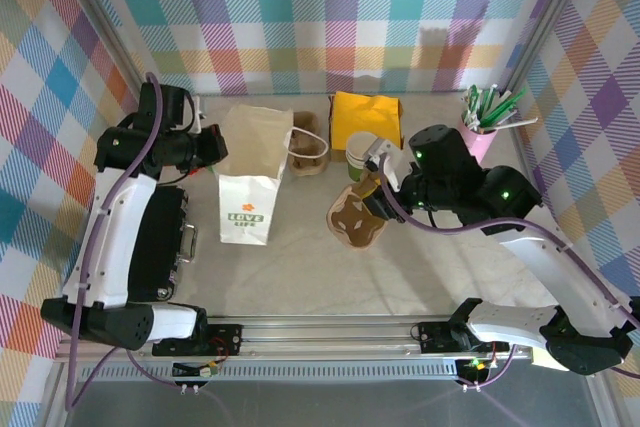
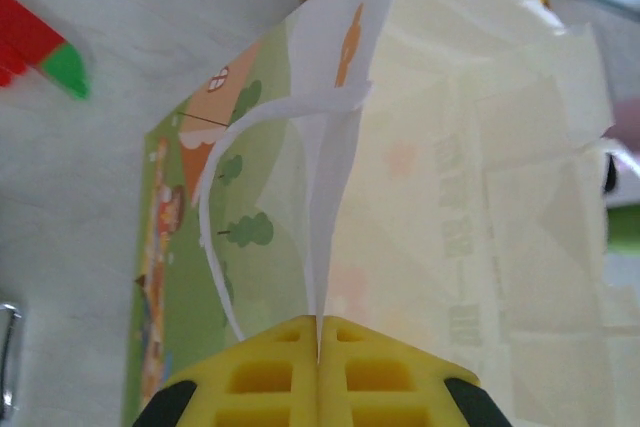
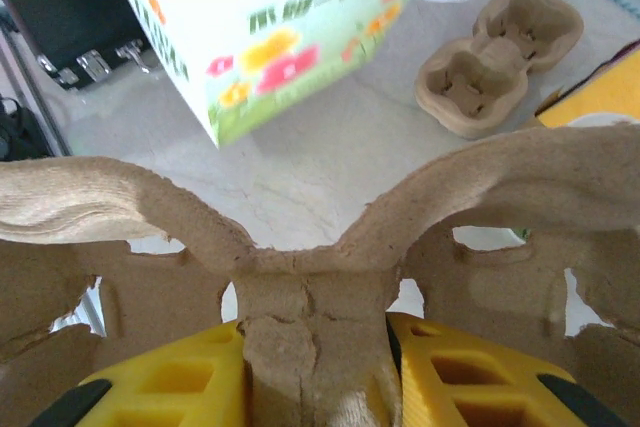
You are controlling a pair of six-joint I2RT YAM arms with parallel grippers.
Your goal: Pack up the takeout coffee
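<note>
Pulp tray (image 3: pixel 310 247) pinched in right end effector (image 1: pixel 378 188), upright takeout coffee (image 1: pixel 358 147) just above-left; left end effector (image 2: pixel 318 347), clamped on bag (image 1: pixel 250 162), farther

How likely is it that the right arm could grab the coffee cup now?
Probably not yet: the right gripper is clamped on the pulp tray, though the coffee cup stands close beside it.
</note>
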